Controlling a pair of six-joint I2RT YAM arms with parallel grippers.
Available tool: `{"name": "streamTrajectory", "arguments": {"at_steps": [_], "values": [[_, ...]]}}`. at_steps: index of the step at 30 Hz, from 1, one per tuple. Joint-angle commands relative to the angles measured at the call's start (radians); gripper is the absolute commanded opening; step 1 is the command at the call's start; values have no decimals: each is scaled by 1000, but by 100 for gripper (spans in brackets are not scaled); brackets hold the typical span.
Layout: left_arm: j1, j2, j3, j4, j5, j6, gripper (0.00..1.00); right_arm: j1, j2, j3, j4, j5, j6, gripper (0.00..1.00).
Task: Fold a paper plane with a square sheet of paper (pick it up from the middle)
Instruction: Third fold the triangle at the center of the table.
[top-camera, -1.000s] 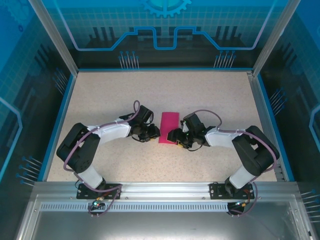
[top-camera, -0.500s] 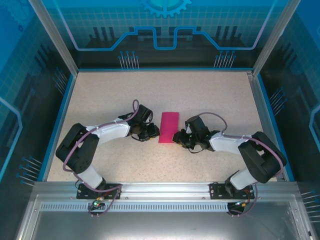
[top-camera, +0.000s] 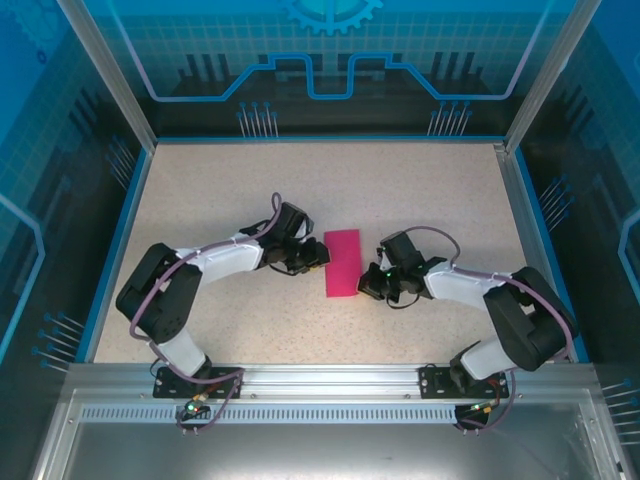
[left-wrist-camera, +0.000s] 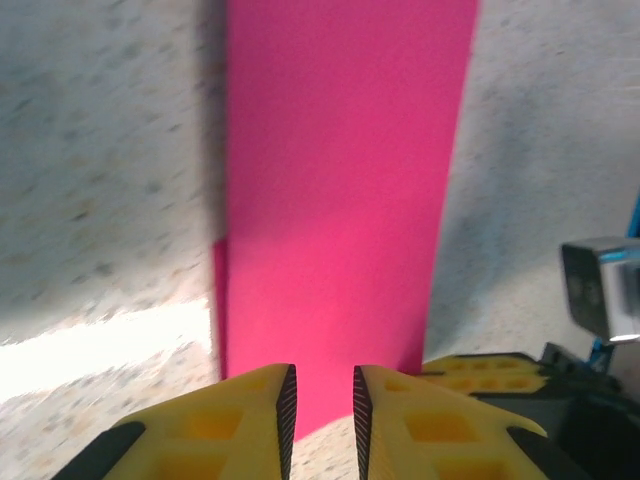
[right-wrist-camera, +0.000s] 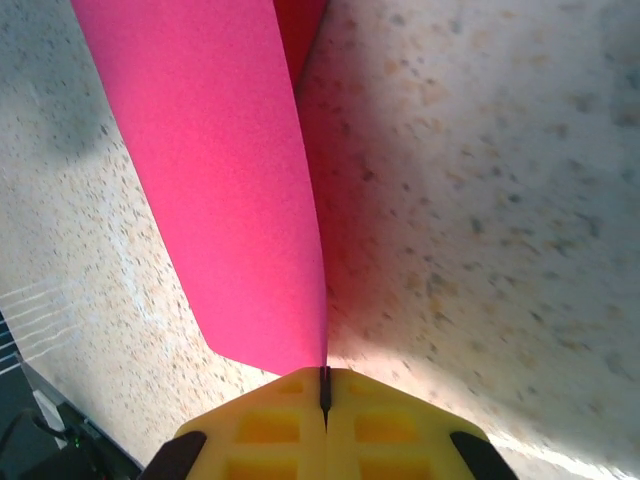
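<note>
the square sheet of paper (top-camera: 343, 262), folded into a narrow strip, is lying mid-table between your grippers. your right gripper (top-camera: 370, 284) is pinching its right edge, jaws clenched. your left gripper (top-camera: 318, 257) is sitting at its left edge, jaws slightly apart, grasping nothing. the speckled table (top-camera: 420, 190) is lying bare around it, with blue walls (top-camera: 330, 60) enclosing everything.

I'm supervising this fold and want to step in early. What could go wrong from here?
1. The right gripper is shut on the very edge of the pink paper; a pull could tear it or let it slip out.
2. The left gripper has its jaws a little apart at the opposite edge, seemingly not pinching; if the right one lifts, the folded layers could slide or fall open.
</note>
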Motion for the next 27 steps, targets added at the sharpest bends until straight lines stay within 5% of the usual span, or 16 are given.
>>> {"name": "streamTrajectory", "arguments": {"at_steps": [1, 5, 12, 27], "values": [[3, 47, 46, 73, 63, -8, 26, -33, -37, 26, -138, -65, -84, 0], [1, 119, 67, 92, 72, -17, 23, -42, -36, 41, -136, -81, -92, 1], [0, 189, 91, 89, 67, -7, 20, -42, -24, 33, -63, -71, -44, 17], [1, 241, 103, 27, 42, 36, 19, -32, -109, -34, 0, -38, 53, 18]]}}
